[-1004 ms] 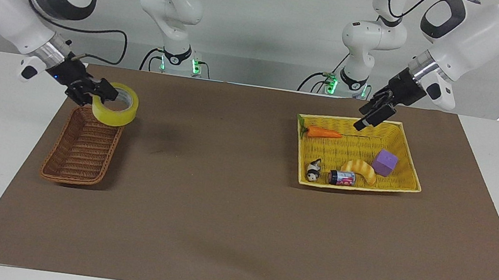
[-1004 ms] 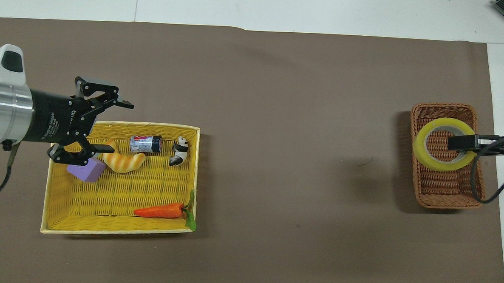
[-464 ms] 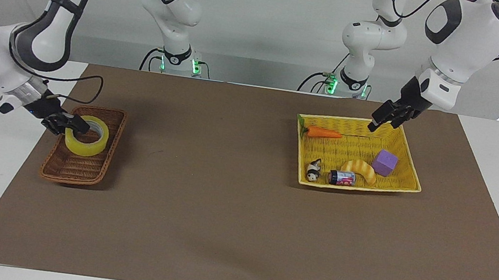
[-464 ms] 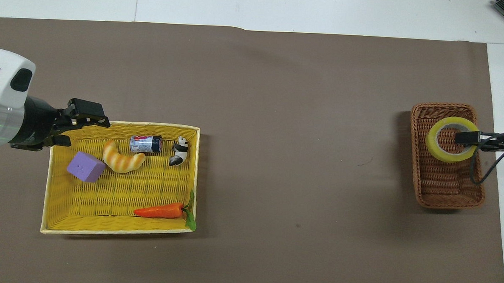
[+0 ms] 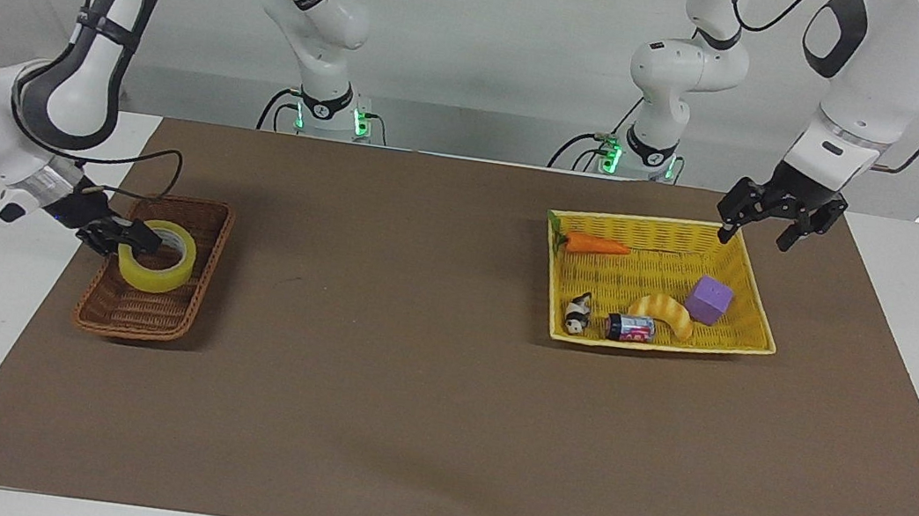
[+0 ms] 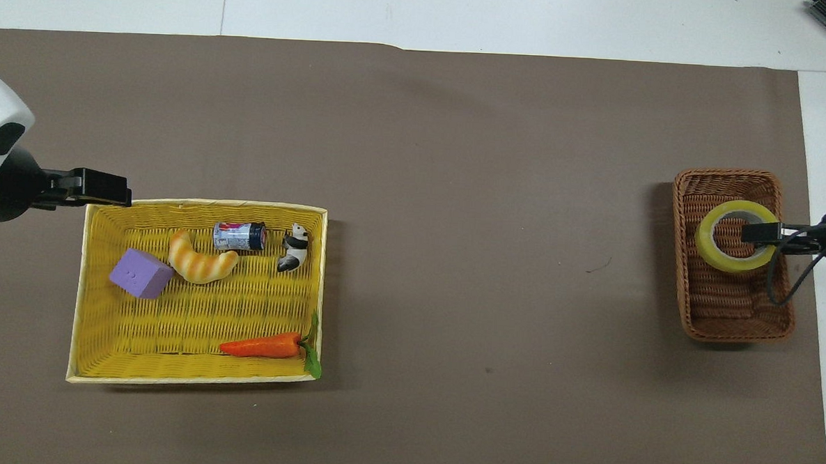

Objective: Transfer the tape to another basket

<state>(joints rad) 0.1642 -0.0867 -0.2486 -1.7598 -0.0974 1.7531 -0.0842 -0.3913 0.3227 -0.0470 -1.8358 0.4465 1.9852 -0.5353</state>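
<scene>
The tape (image 5: 155, 276), a yellow roll, sits in the brown wicker basket (image 5: 140, 323), at the end farther from the robots. My right gripper (image 5: 127, 236) is low over that end of the basket, shut on the roll's wall with one finger inside the ring. From overhead, the tape (image 6: 703, 238) lies in the basket (image 6: 737, 323) with the right gripper (image 6: 761, 233) on its rim. My left gripper (image 5: 753, 239) is open and empty, raised over the yellow basket's edge toward the left arm's end of the table. From overhead the left gripper (image 6: 118, 192) shows side-on.
The yellow woven basket (image 5: 662, 271) holds an orange carrot (image 5: 599, 244), a purple cube (image 5: 709, 300), a striped curved toy (image 5: 666, 310), a small can (image 5: 631, 327) and a panda figure (image 5: 577, 312). A brown mat (image 5: 426, 378) covers the table.
My right gripper lowered the tape from above the brown basket's rim down into it. My left gripper drew away toward the left arm's end of the yellow basket.
</scene>
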